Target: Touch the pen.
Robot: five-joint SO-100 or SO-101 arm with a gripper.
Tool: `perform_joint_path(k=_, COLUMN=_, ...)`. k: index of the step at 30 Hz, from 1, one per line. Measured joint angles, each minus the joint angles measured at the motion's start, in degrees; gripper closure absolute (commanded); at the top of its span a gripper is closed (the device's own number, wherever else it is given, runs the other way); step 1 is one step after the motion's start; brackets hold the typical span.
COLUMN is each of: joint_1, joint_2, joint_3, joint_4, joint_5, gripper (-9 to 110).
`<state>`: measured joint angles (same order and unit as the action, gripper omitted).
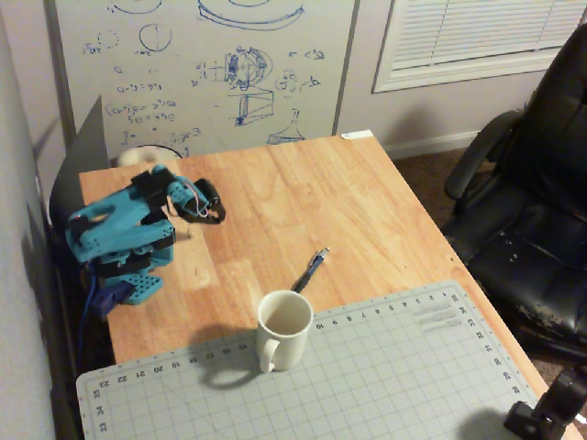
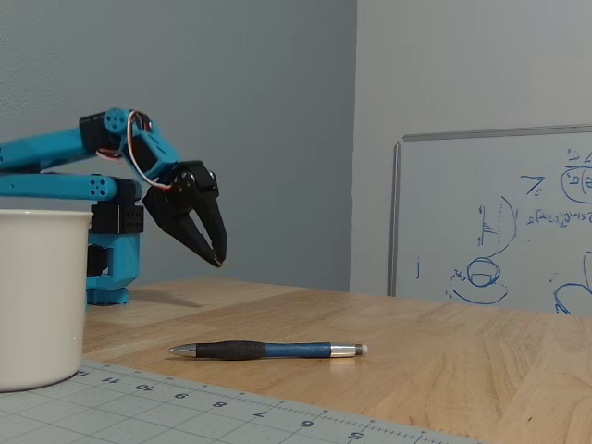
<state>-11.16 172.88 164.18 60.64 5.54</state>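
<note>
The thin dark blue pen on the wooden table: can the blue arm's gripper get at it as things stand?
Probably yes. The thin dark blue pen lies flat on bare wood, apart from the white mug. The black gripper hangs raised above the table, jaws seemingly together, with nothing in between. Whether its reach suffices cannot be told.
</note>
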Motion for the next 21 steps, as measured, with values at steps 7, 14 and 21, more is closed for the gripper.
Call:
perform_joint_path(k=7, joint_1=5.98, joint_2=-25.66, joint_3=-19.51, joint_4=0.0, joint_5=0.0, gripper=101)
perform_joint_path(k=14, joint_1=19.6, joint_2=-48.6, joint_3=-38.32, joint_4=0.0, joint_5=-6.24, gripper=101)
perform_joint_path(k=21, joint_1=31.03, joint_2=-69.43, joint_3=-52.73, joint_4=0.0, joint_5=-16.79, gripper=101)
